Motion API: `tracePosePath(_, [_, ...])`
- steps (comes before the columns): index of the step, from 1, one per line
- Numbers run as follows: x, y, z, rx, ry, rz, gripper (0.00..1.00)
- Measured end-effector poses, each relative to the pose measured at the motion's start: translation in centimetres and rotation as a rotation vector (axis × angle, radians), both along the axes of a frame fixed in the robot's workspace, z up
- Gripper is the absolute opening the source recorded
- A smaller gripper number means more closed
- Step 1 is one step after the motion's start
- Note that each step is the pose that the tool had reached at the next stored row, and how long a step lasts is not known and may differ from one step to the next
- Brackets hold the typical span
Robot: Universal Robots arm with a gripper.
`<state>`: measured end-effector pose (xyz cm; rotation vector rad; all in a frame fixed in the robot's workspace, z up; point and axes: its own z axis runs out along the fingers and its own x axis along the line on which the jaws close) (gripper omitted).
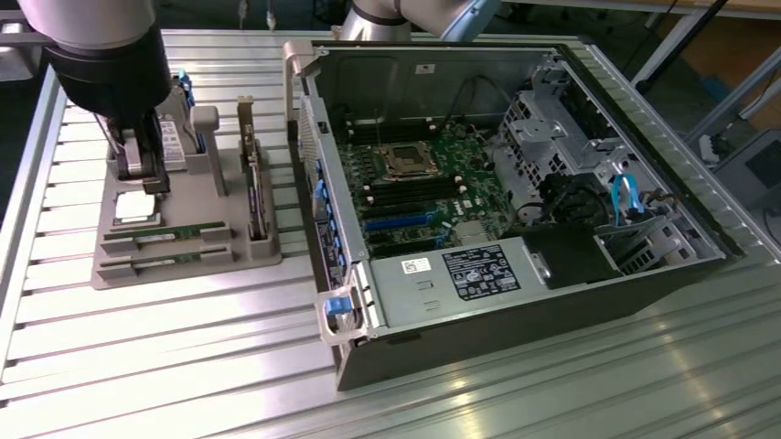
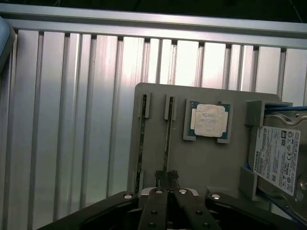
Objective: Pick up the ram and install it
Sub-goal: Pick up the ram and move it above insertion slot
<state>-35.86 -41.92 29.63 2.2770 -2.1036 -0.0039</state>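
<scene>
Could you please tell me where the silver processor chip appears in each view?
Exterior view: processor chip on the grey holder at the exterior view's left, beside the ram sticks.
Wrist view: processor chip between the ram sticks and the hard drive.
Shared landmark: the grey holder.

The hard drive (image 2: 298,184) carries a white label (image 2: 274,159) with the brand TOSHIBA along one edge — its finer print is too small to read. On the power supply (image 1: 537,261), the black label (image 1: 480,272) and the white sticker (image 1: 418,265) beside it bear print — none legible.
</scene>
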Motion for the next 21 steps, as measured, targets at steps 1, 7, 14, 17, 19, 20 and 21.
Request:
tracePosePath(1, [0.0, 0.00, -0.32, 0.0000, 0.0008, 0.000, 0.10])
tracePosePath(7, [-0.2, 0.00, -2.03, -0.0001, 0.0048, 0.000, 0.10])
tracePosePath(14, [-0.2, 0.00, -3.27, -0.0001, 0.0090, 0.000, 0.10])
tracePosePath(17, [-0.2, 0.00, -3.27, -0.0001, 0.0090, 0.000, 0.10])
tracePosePath(19, [-0.2, 0.00, -3.28, 0.0000, 0.0090, 0.000, 0.10])
tracePosePath(20, [-0.2, 0.00, -3.28, 0.0000, 0.0090, 0.000, 0.10])
tracePosePath(21, [-0.2, 0.00, -3.28, 0.0000, 0.0090, 0.000, 0.11])
